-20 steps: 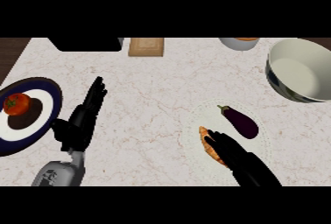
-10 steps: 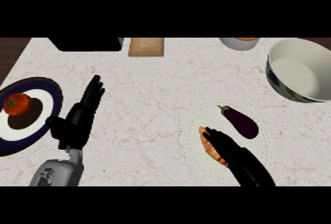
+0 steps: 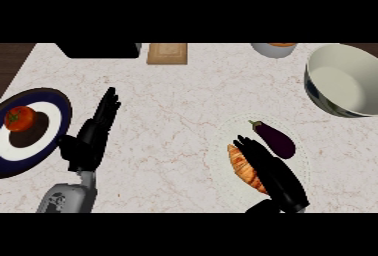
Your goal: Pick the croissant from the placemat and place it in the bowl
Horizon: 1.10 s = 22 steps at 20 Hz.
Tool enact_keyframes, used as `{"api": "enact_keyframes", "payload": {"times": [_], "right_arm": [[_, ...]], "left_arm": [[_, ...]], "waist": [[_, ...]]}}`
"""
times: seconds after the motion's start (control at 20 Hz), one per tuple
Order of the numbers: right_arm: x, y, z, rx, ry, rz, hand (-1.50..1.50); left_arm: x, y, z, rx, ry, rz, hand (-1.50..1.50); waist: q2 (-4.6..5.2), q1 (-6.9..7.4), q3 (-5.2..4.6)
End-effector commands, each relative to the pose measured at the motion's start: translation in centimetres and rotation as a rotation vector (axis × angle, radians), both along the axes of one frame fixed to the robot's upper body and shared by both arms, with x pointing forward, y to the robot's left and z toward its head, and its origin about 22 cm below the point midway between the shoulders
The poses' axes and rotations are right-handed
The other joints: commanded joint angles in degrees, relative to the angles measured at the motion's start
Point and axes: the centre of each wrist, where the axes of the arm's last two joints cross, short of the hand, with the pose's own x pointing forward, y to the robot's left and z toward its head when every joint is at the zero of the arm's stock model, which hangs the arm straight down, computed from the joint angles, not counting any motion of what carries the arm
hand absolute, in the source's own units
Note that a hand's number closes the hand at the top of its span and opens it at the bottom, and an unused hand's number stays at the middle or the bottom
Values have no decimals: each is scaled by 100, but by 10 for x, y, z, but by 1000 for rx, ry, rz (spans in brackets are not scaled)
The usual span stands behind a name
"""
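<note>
- At the far left of the counter (image 3: 184, 100) sits a dark-rimmed plate (image 3: 55, 107) with a tomato (image 3: 18, 118) on it — no part of this job.
- Just right of the plate, the left hand (image 3: 92, 135) rests with its fingers straight and relaxed, pointing away; it holds nothing.
- Along the far edge lie a black box (image 3: 100, 49), a small wooden board (image 3: 167, 53) and a cup (image 3: 273, 48).
- Near and right of centre lies the pale round placemat (image 3: 235, 127), hard to tell from the marble top.
- On it is the croissant (image 3: 242, 167) — golden orange, long, ridged across — lying lengthwise along the left side of the right hand.
- The right hand (image 3: 269, 172) lies stretched out against the croissant, fingers straight and not closed round it; part of the pastry is hidden under them.
- I judge the croissant light, soft and flaky: easily crushed, not slippery. Best taken across its thick middle, thumb on one long side and fingers on the other.
- Just right of the hand, a purple aubergine (image 3: 273, 140) shares the mat and should be left alone.
- At the far right stands the pale bowl (image 3: 325, 60), well apart from the mat.
</note>
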Motion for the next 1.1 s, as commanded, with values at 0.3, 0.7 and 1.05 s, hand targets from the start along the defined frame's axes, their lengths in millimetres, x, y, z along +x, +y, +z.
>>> {"api": "enact_keyframes", "payload": {"times": [0.3, 0.7, 1.05], "right_arm": [[27, -11, -27, -79, 34, 8, -150], [7, 18, -42, -242, -18, 240, 150], [23, -43, -26, 77, 91, 147, 150]], "left_arm": [[-6, 7, -5, -4, -7, 7, 0], [1, -13, 3, 11, -3, -11, 0], [-1, 1, 3, -3, 8, 4, 0]], "waist": [[1, 11, 0], [-6, 10, 0], [8, -7, 2]]}}
